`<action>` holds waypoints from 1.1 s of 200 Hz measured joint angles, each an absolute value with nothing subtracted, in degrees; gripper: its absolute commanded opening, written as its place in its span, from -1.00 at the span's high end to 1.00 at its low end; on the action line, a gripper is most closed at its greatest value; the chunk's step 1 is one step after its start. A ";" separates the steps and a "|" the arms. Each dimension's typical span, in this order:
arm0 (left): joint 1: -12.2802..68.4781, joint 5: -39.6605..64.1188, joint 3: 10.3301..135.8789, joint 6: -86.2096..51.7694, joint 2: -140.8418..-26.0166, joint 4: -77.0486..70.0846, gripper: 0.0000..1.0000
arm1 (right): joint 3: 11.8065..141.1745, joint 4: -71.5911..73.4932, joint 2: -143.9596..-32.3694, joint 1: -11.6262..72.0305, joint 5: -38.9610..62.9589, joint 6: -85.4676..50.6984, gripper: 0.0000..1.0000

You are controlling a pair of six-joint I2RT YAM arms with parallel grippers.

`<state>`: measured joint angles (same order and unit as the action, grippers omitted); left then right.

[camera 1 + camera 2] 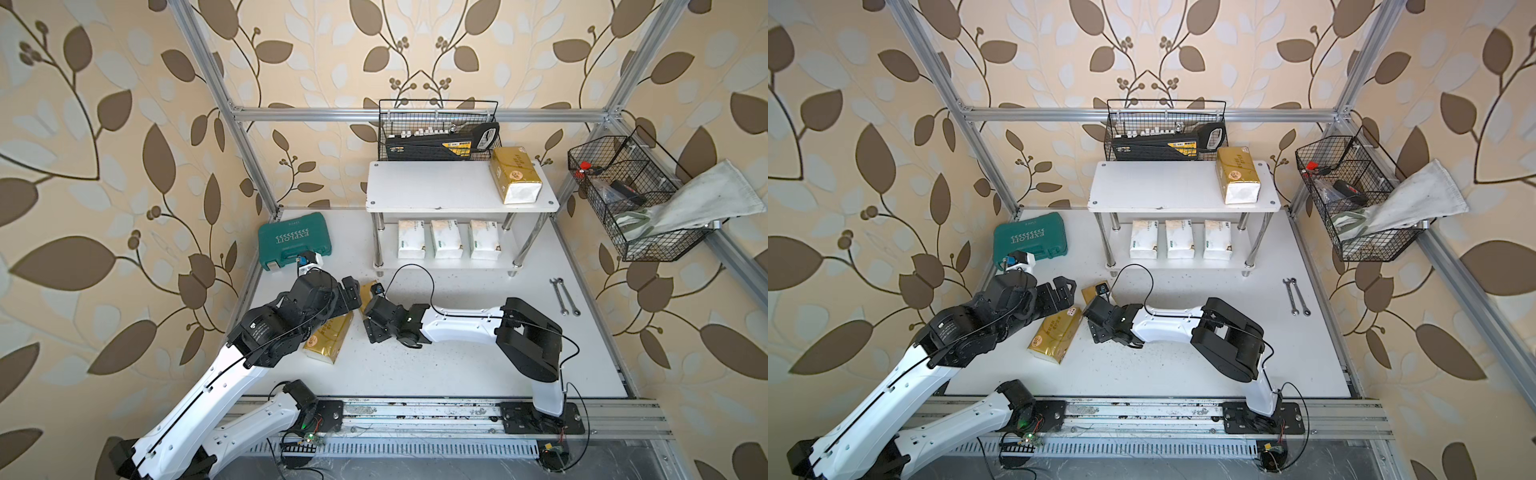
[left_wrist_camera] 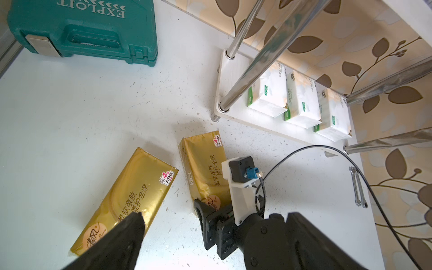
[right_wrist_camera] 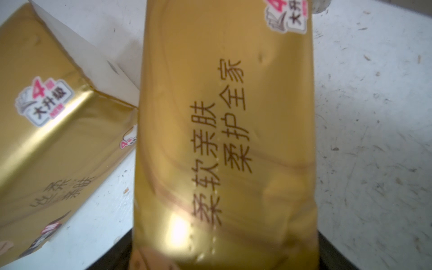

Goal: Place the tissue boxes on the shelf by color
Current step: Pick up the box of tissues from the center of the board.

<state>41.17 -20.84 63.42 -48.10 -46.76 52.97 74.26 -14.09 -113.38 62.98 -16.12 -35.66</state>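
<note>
Grippers first: right gripper was closing its jaws on the end of a shiny gold soft tissue pack nearer the front edge. That pack was lying flat on the speckled white tabletop, left of the middle. The wrapper looked a bit crumpled near the fingers. Left gripper hung high above the tabletop, jaws wide apart, nothing in them.

A second gold tissue pack lay just beside the first one, angled away from it. Third gold pack sat on the right end of the top board of the white two-tier shelf with chrome legs, which stood at the tabletop's back edge. Three white tissue packs with green print were lined up on its lower board.

Teal plastic tool case sat in the back-left corner, and two steel wrenches lay near the right edge.
</note>
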 measured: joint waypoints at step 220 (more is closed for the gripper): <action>41.17 -8.32 78.76 -42.35 -57.76 44.97 -0.98 | 73.73 -38.17 -75.96 65.01 -23.79 -36.01 -0.46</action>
<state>41.17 -8.32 78.76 -42.35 -57.76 44.97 73.73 -38.17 -75.96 65.01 -23.79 -36.01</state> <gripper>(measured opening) 0.990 0.731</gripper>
